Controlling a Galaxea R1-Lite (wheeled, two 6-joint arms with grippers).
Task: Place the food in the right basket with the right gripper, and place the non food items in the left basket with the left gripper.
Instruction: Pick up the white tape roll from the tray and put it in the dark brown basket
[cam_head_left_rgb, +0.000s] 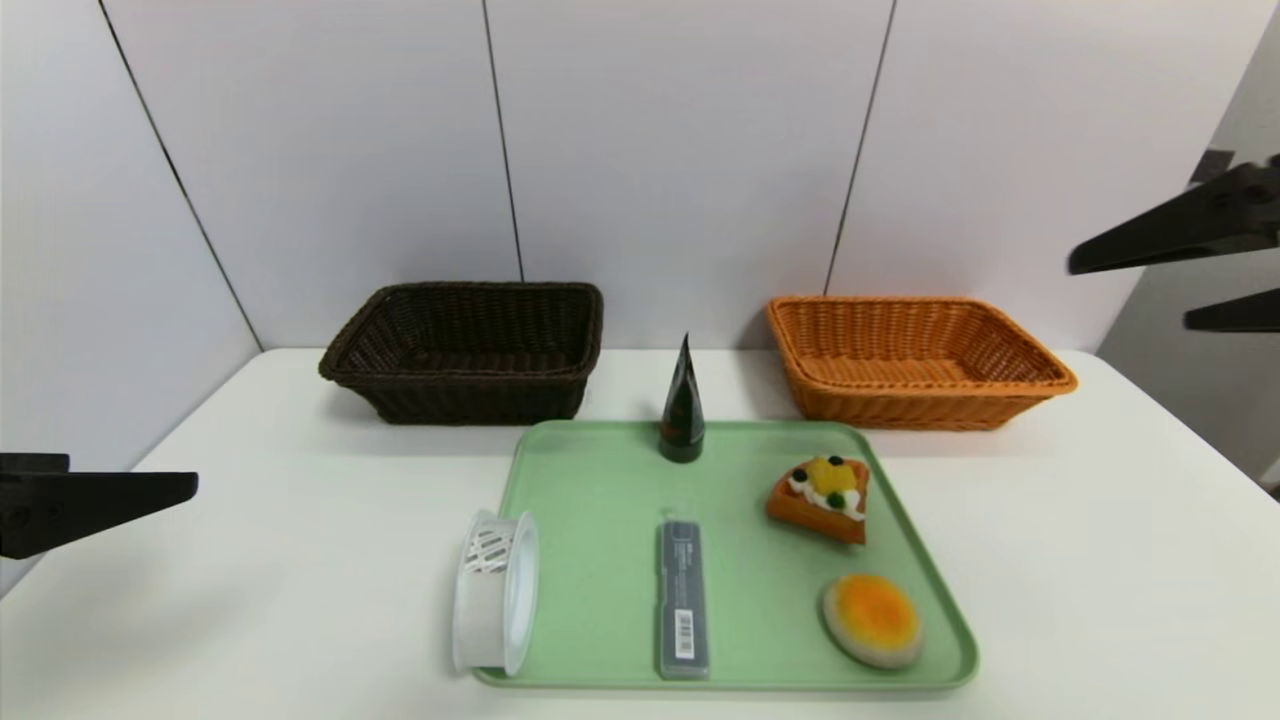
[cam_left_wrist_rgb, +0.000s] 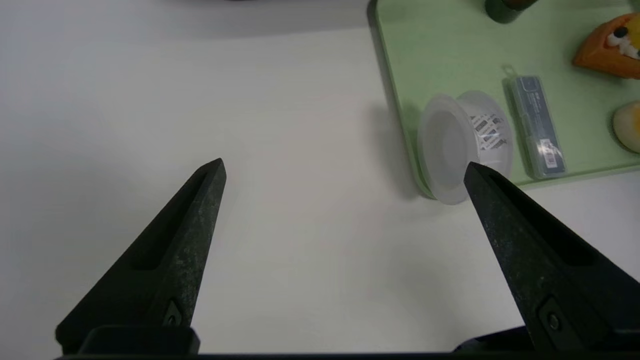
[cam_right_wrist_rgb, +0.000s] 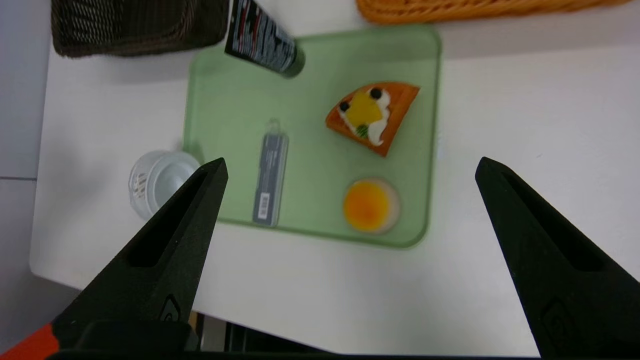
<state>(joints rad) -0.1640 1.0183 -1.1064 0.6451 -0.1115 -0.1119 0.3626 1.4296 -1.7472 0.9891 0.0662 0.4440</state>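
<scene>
On a green tray (cam_head_left_rgb: 600, 500) stand a dark tube (cam_head_left_rgb: 682, 410), upright on its cap, a flat grey case (cam_head_left_rgb: 684, 600), an orange cake slice (cam_head_left_rgb: 822, 498) and a round orange-topped bun (cam_head_left_rgb: 872, 620). A clear tape spool (cam_head_left_rgb: 495, 590) rests on edge at the tray's left rim. Behind the tray are a dark brown basket (cam_head_left_rgb: 470, 350) on the left and an orange basket (cam_head_left_rgb: 915, 360) on the right. My left gripper (cam_left_wrist_rgb: 345, 167) hovers open over bare table left of the spool. High at the right, my right gripper (cam_head_left_rgb: 1128, 293) is open and empty.
The white table (cam_head_left_rgb: 1100, 560) ends at a white panelled wall (cam_head_left_rgb: 680, 150) right behind the baskets. In the right wrist view the table's near edge (cam_right_wrist_rgb: 250, 310) shows below the tray.
</scene>
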